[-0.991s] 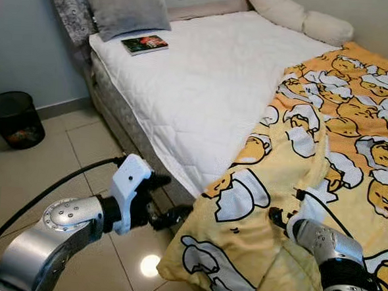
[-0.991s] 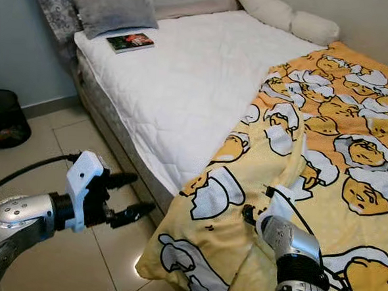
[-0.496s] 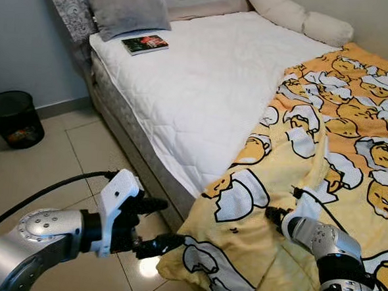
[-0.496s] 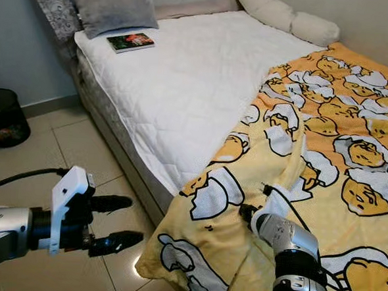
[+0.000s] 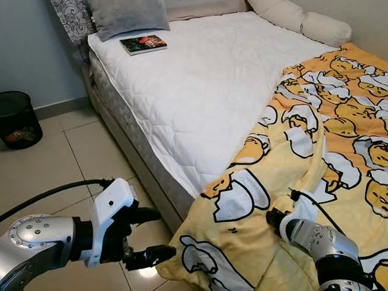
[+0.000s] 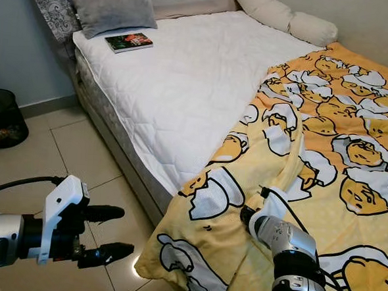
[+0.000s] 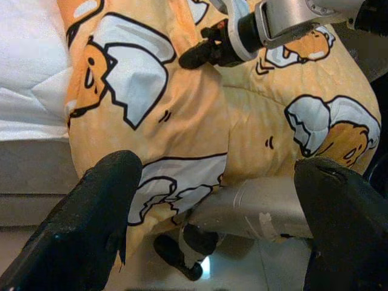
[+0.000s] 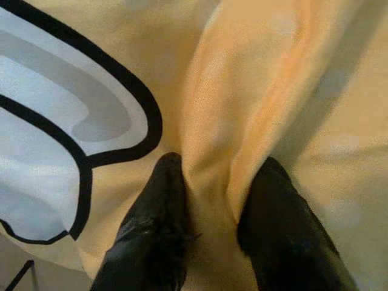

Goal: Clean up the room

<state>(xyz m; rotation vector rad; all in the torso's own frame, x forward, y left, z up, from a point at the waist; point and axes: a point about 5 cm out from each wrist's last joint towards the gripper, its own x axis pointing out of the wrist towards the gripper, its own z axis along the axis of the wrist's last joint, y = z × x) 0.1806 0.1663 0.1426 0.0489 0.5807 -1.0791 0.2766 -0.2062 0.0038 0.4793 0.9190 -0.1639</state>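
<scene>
The left gripper (image 5: 150, 234), fingers spread and empty, has the blanket's (image 5: 310, 192) hanging corner at its 3 o'clock, while the right gripper (image 8: 212, 224) pinches a fold.

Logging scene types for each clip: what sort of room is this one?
Most likely a bedroom: a bed with a white mattress, pillows at its head, a yellow blanket sliding off one side, and a bin on the tiled floor.

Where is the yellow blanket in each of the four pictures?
Left eye: blanket covers the bed's right half, corner hanging floorward.
Right eye: same, blanket.
Left wrist: hanging corner ahead.
Right wrist: a fold between the right pincer's fingers.
Shared landmark: the egg-shell print.
</scene>
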